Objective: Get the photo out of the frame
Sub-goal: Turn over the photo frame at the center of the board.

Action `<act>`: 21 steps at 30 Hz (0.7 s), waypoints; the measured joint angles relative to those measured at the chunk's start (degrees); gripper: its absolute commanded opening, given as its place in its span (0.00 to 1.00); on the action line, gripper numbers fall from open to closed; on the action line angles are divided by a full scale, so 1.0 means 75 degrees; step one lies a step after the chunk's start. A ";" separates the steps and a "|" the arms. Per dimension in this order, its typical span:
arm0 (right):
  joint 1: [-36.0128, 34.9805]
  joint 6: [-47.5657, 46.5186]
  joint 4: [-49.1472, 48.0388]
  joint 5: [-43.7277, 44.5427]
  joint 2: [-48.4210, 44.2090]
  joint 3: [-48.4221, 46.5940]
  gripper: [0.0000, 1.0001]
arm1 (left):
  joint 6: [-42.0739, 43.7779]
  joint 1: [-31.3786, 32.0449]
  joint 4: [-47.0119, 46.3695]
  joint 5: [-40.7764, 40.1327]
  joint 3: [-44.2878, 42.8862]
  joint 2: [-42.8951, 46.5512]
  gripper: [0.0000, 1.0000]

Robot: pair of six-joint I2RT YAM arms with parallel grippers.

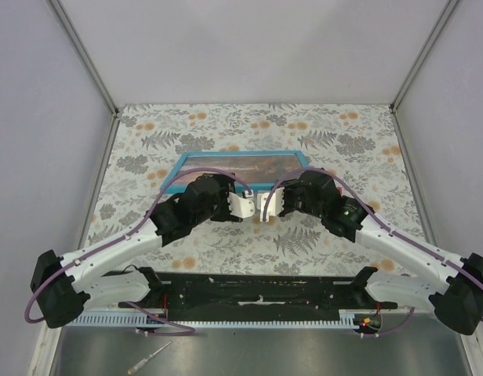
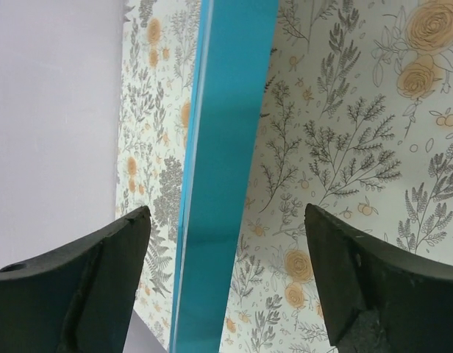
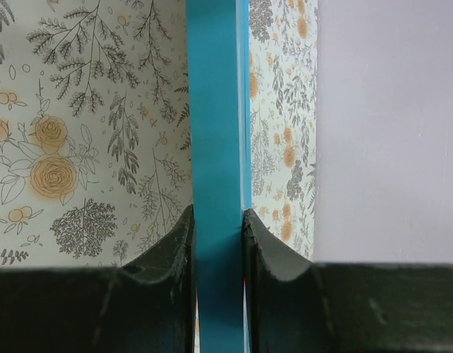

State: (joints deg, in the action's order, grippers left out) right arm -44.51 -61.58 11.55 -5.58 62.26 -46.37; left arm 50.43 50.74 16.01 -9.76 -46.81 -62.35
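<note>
The floral-covered surface point(image 1: 343, 235) fills the workspace. The frame point(image 1: 241, 153) sits in the middle of its far half, with its blue border showing on the far and left sides. Its near edge is hidden under the two wrists. That near edge looks tipped up off the surface, but how far it is raised cannot be told.

The photo point(image 1: 257, 164) is still inside the frame. It shows as a narrow orange-brown band just within the blue border, so nothing has come out yet.

The right pincer point(image 3: 218, 217) is narrow and clamped on the frame. In its wrist view, both dark fingers press against the two sides of the blue edge. The left pincer point(image 2: 226, 213) stands wide just beside it. It straddles the same edge, with a clear gap on each side, and touches nothing.

The step in hand appears to be steadying the frame with one arm so the other is free to take a new hold on it.

Next, the left pincer probably needs to grip the blue border as well. That means moving left along the frame and closing on it. Meanwhile the right grip should keep the frame from twisting. If the left closes where it stands, it would most likely catch the frame.
</note>
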 measured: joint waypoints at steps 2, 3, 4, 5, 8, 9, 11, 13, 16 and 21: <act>0.0000 0.0079 0.0102 0.0009 0.0009 -0.0117 0.00 | -0.0017 -0.0073 -0.0029 0.0012 0.0000 0.0117 0.93; 0.0003 0.0128 0.0192 0.0041 0.0009 -0.0181 0.00 | -0.0032 -0.0125 -0.0047 0.0041 0.0000 0.0195 0.93; 0.0006 0.0154 0.0259 0.0064 0.0009 -0.0216 0.00 | -0.0050 -0.0184 -0.0096 0.0082 0.0000 0.0303 0.93; 0.0012 0.0216 0.0358 0.0096 0.0012 -0.0259 0.00 | -0.0070 -0.0251 -0.0152 0.0117 -0.0009 0.0434 0.93; 0.0017 0.0420 0.0659 0.0157 0.0052 -0.0498 0.00 | -0.0117 -0.0478 -0.0289 0.0119 -0.0070 0.0866 0.94; 0.0017 0.0493 0.0758 0.0172 0.0076 -0.0606 0.00 | -0.0128 -0.0577 -0.0382 0.0099 -0.0087 0.0988 0.94; 0.0020 0.0749 0.1014 0.0178 0.0184 -0.1003 0.00 | -0.0175 -0.0819 -0.0565 0.0026 -0.0111 0.1215 0.95; 0.0023 0.1075 0.1343 0.0178 0.0364 -0.1542 0.00 | -0.0192 -0.1093 -0.0828 -0.0140 -0.0111 0.1335 0.95; 0.0038 0.1609 0.1859 0.0181 0.0717 -0.2381 0.00 | -0.0306 -0.1690 -0.1221 -0.0460 -0.0122 0.1448 0.95; 0.0067 0.2477 0.2815 0.0178 0.1378 -0.3663 0.00 | -0.0606 -0.2168 -0.1364 -0.0766 -0.0195 0.1781 0.95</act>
State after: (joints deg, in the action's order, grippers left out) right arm -44.01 -43.00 32.67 -4.25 72.60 -73.84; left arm 45.89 34.48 5.78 -15.51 -48.27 -48.99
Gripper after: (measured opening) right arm 0.304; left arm 0.950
